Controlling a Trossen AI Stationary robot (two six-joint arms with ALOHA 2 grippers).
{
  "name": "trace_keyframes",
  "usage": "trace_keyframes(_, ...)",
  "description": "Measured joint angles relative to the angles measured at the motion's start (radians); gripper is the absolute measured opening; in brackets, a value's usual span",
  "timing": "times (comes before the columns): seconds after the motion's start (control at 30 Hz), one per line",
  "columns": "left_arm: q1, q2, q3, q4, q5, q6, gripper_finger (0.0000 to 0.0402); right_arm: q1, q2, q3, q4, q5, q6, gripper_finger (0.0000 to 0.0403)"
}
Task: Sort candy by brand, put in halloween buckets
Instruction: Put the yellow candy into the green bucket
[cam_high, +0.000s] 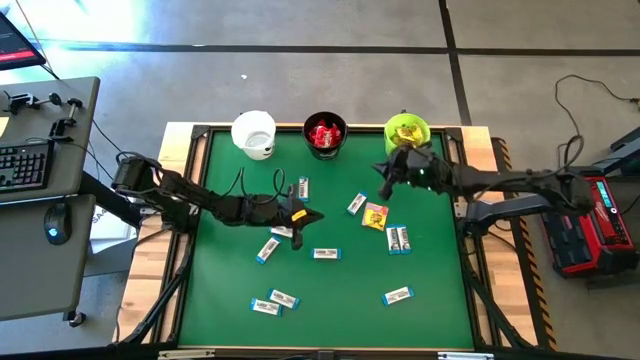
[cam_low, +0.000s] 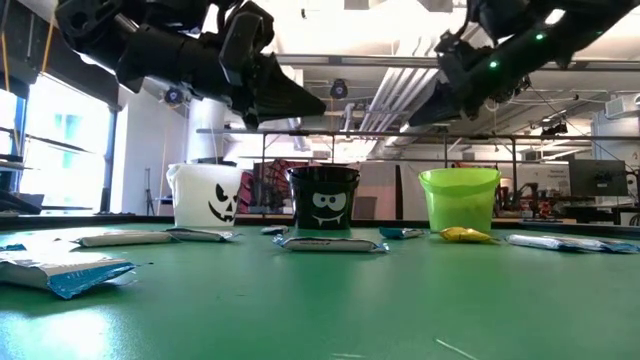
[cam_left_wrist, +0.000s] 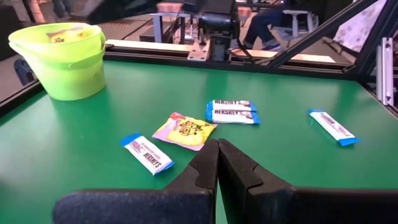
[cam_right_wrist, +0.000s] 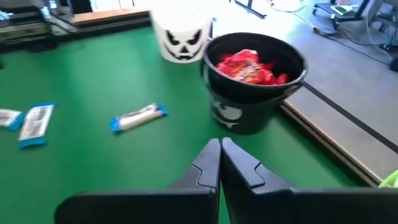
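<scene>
Nearby: yellow-and-pink squarish candy packet (cam_high: 375, 215) flat on green counter (cam_high: 430, 320), nearer empty, closed right claw (cam_high: 385, 172) than closed left claw (cam_high: 308, 216).

The left arm reaches in from its own side toward the middle of the counter, its tool (cam_high: 303, 216) held above the surface with both fingers (cam_left_wrist: 205, 168) pressed together. The right arm stretches in from the opposite side toward the far edge, its tool (cam_high: 386, 170) raised too, fingers (cam_right_wrist: 208, 165) likewise closed.
</scene>
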Motion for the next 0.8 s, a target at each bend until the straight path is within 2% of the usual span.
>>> trace_keyframes(0.13,0.000,0.000,0.000,-0.001,0.000,0.019,0.0000,0.102,-0.015,-0.029,0.004,0.061,0.027,0.0000)
trace_keyframes(0.27,0.000,0.000,0.000,-0.001,-0.006,0.025,0.0000,0.201,-0.015,-0.033,-0.027,0.070,0.091,0.0000)
trace_keyframes(0.43,0.000,0.000,0.000,-0.005,-0.007,0.026,0.0000,0.331,-0.014,-0.033,-0.139,0.104,0.192,0.0009)
trace_keyframes(0.53,0.000,0.000,0.000,-0.006,-0.007,0.035,0.0000,0.404,-0.009,-0.033,-0.260,0.178,0.281,0.0040)
trace_keyframes(0.63,0.000,0.000,0.000,-0.008,-0.007,0.036,0.0000,0.469,0.016,-0.033,-0.333,0.223,0.359,0.0088)
trace_keyframes(0.8,0.000,0.000,0.000,-0.013,-0.008,0.046,0.0000,0.564,0.120,-0.033,-0.319,0.289,0.374,0.0171)
